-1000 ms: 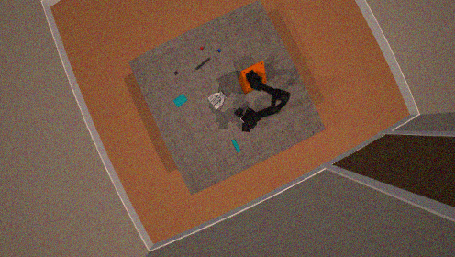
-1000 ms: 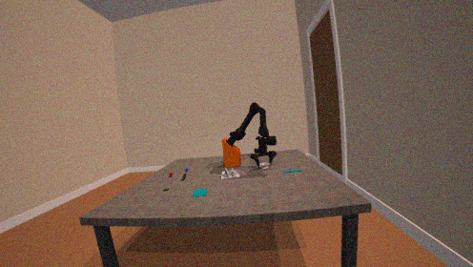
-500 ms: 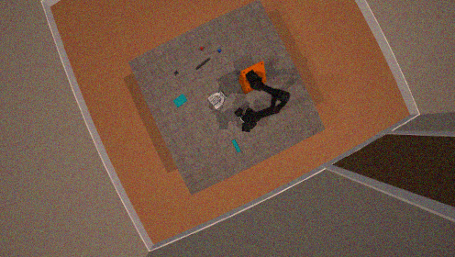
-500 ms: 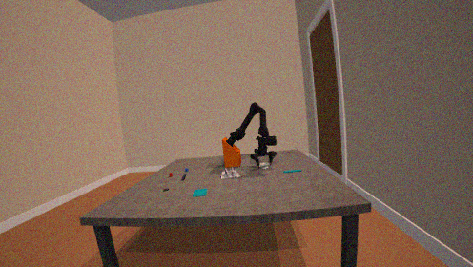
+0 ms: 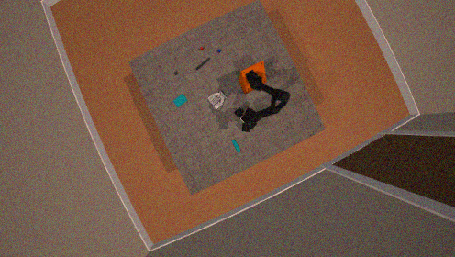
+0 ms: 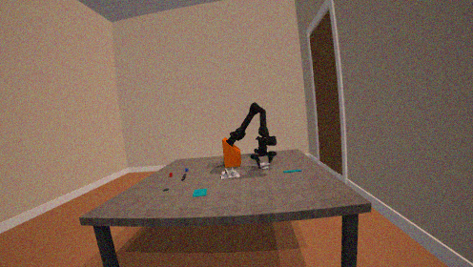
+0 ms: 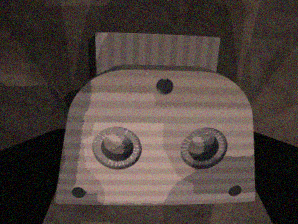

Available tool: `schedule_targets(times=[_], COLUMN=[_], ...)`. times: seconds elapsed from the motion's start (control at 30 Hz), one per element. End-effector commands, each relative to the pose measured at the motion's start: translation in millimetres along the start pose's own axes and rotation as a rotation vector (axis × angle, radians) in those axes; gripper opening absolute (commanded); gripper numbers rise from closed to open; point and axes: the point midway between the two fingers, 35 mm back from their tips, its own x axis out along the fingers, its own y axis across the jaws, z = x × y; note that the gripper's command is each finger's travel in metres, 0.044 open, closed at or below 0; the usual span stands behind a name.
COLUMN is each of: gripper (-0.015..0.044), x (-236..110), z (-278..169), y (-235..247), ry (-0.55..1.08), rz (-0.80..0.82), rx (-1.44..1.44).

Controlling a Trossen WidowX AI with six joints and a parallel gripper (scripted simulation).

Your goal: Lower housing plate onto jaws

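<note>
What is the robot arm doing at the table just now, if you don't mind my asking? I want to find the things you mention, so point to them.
The arm is about to pick up the pale housing plate (image 7: 162, 112). Its gripper (image 5: 242, 117) (image 6: 263, 163) is over the plate, with the fingers apart on either side of it; it does not look gripped yet. The white assembly (image 5: 216, 99) (image 6: 230, 174) that the plate is probably meant for stands elsewhere on the table (image 5: 183, 151) (image 6: 286, 200), so the plate is still to be lifted across and lowered on.

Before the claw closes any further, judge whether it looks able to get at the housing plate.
Probably yes: the claw is directly over the housing plate, its fingers apart on either side, and nothing visible stands between them and the plate's edges.
</note>
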Motion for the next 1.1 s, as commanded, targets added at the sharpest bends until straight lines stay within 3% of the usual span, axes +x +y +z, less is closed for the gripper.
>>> schedule_targets(times=[0.0,0.43,1.07], gripper=[0.0360,0.0351,0.0351], x=[0.0,-2.0,-61.5], z=[0.0,-0.4,-2.3], y=[0.0,0.1,0.6], ry=[0.000,0.000,0.004], rz=[0.000,0.001,0.008], rx=[0.000,0.000,0.003])
